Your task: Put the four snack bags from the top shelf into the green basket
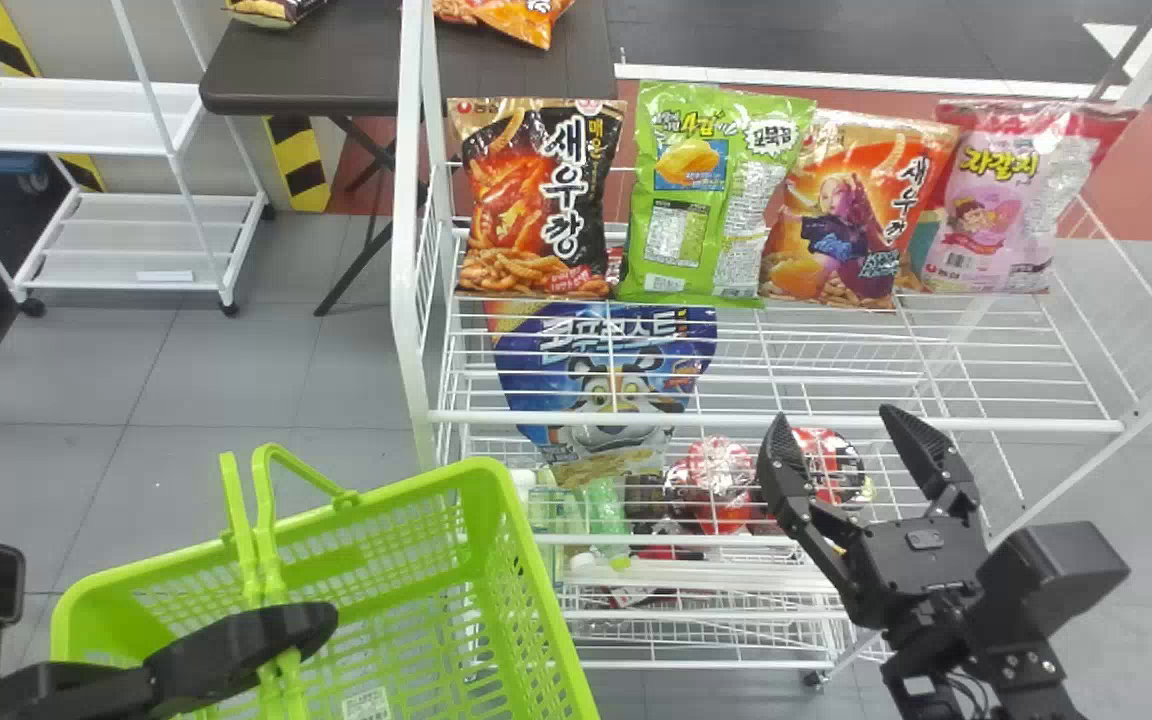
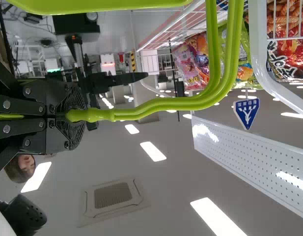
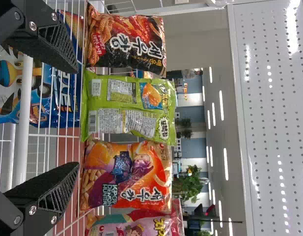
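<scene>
"where are the four snack bags (image 1: 701,200)?"

"upright in a row on the top shelf (image 1: 1016,425), with a blue bag (image 1: 601,375) lower down."

"and the right gripper (image 1: 833,415)?"

"in front of the shelf, jaws wide apart."

"the left gripper (image 1: 311,625)?"

"over the green basket (image 1: 536,560), at the left, its jaws closed on the basket's handles (image 1: 264,520)."
</scene>
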Robot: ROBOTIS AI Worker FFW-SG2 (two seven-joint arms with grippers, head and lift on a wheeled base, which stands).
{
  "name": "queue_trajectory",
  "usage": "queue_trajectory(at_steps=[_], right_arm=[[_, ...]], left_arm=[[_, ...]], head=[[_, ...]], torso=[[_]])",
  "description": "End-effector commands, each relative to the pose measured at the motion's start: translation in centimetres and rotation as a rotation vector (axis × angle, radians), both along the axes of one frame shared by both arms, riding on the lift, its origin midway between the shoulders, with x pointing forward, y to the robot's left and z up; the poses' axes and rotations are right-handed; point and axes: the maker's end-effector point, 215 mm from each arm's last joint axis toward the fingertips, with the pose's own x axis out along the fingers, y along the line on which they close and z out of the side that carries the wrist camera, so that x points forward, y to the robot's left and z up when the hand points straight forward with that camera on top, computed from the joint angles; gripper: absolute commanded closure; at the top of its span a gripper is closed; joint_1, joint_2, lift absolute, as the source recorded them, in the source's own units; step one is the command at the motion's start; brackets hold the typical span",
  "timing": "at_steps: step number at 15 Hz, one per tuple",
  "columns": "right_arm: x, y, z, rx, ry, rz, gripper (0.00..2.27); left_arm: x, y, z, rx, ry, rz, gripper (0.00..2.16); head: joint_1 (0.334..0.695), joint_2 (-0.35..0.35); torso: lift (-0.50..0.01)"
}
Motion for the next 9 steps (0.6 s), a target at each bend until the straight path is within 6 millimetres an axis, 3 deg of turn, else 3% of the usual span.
queue_trajectory(at_steps=[1, 6, 9], right_arm=[[1.5, 1.5, 0.1, 0.011, 0.011, 0.025, 0.17], [7.1, 7.0, -0.3, 0.043, 0.057, 0.104, 0.17], [10.9, 11.9, -0.1, 0.062, 0.075, 0.167, 0.17]], left_arm=[[-0.2, -0.1, 0.1, -0.017, 0.009, -0.006, 2.15], [-0.3, -0.3, -0.3, -0.022, 0.024, -0.012, 2.15], [-0.5, -0.2, -0.8, -0.029, 0.042, -0.007, 2.15]], head=[[0.695, -0.044], [0.695, 0.019], [0.695, 0.066]], torso=[[0.0], [0.0], [0.0]])
